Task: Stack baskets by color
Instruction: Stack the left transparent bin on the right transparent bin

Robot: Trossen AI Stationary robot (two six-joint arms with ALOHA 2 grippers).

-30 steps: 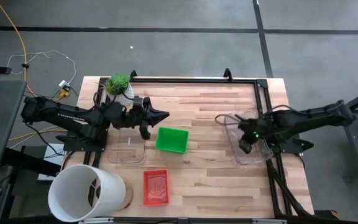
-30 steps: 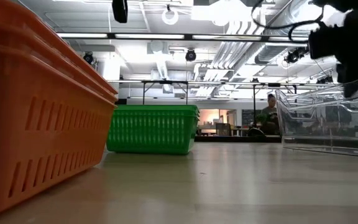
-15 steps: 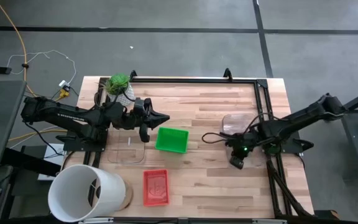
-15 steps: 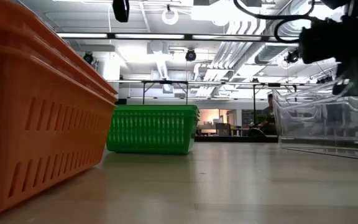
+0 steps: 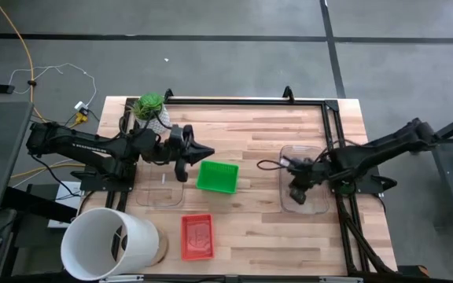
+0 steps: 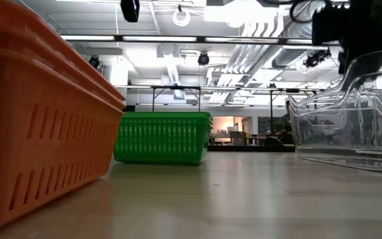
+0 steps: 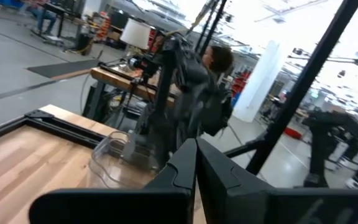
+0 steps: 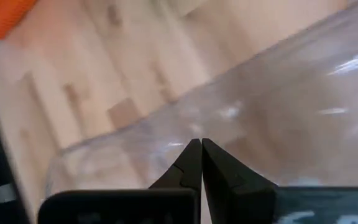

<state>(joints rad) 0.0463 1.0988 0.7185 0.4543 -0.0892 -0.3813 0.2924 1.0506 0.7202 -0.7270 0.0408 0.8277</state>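
Table [image 5: 258, 134] was pale planked wood, smooth, matt, with a black metal frame [image 5: 333, 118]. Green basket [image 5: 217, 176] and red basket [image 5: 197, 237] looked like matt slotted plastic. Clear basket [image 5: 303, 181] was glossy transparent plastic, catching highlights. White bucket [image 5: 108, 244] looked smooth plastic. Gripper fingers [image 8: 191, 163] were matt black.

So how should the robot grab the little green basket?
Best by its rim, coming straight down from above. The green basket sits upright and open-topped, with clear table around it. One finger inside, one outside a long wall should pinch it.
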